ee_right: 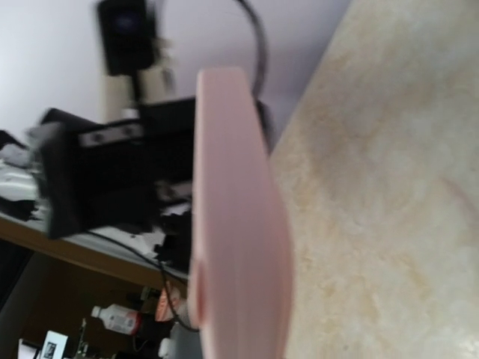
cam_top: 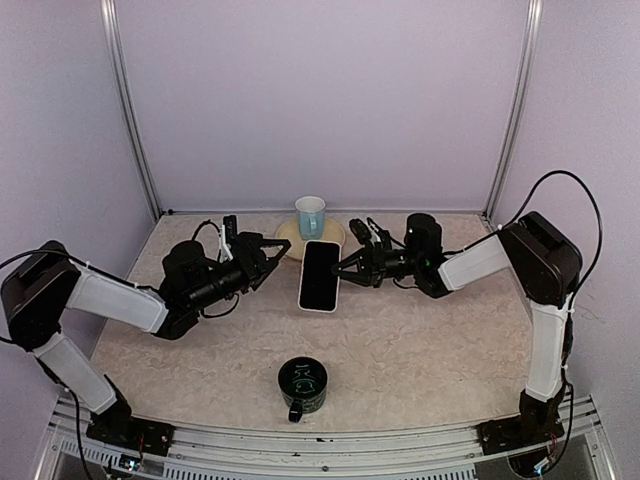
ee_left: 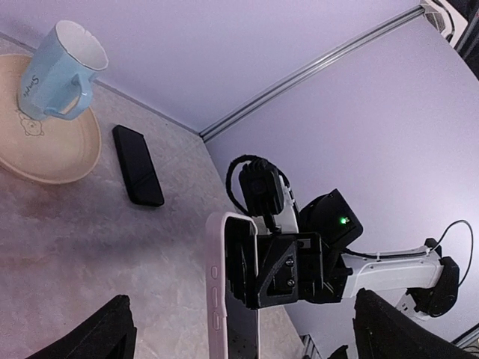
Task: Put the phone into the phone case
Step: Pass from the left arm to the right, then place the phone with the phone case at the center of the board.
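— What stands nearest the table's front edge?

— A dark mug, upright at the middle of that edge, well apart from everything else.

— And mid-table?

— The pink case, face up. It is empty, its dark inside filling the rim.

— What holds it?

— The right gripper, pinched narrow on the case's right edge. The case is lifted clear of the table.

— The left gripper?

— The left gripper is just beside the case's left edge, apart from it. Its fingers are spread wide and hold nothing.

— And by the far edge?

— A cream plate with a blue cup upright on it. A black slab lies flat just beside the plate.
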You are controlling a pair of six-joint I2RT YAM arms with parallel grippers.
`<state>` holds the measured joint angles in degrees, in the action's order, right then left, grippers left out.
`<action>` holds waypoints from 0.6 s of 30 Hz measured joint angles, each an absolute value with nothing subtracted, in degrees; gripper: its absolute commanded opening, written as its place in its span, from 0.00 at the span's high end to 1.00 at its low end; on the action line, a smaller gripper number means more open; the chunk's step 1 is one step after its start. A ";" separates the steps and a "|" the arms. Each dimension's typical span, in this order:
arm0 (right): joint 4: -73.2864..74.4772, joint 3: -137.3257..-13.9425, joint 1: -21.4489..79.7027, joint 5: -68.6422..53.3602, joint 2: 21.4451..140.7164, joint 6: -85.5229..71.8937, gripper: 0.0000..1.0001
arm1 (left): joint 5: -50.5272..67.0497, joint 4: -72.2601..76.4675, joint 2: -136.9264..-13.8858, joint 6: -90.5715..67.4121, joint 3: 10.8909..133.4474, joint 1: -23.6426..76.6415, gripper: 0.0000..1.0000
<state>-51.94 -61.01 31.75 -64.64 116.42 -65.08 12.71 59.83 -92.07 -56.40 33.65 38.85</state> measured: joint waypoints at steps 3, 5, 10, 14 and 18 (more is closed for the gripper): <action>-47.57 -62.08 31.75 -63.99 117.16 -62.35 1.00 | 10.94 53.12 -87.77 -52.69 34.00 38.20 0.01; -44.21 -63.44 31.75 -63.13 118.28 -60.23 1.00 | 9.78 49.56 -85.56 -50.74 34.24 37.91 0.01; -35.86 -67.61 31.75 -60.95 121.56 -55.42 1.00 | 7.18 42.37 -82.41 -46.70 35.53 36.99 0.01; -29.32 -71.72 31.70 -59.29 124.18 -52.29 1.00 | 6.20 39.72 -81.84 -45.47 35.59 36.77 0.01; -24.53 -75.99 31.70 -57.93 126.54 -49.78 1.00 | 5.74 37.95 -81.84 -44.86 35.59 36.71 0.01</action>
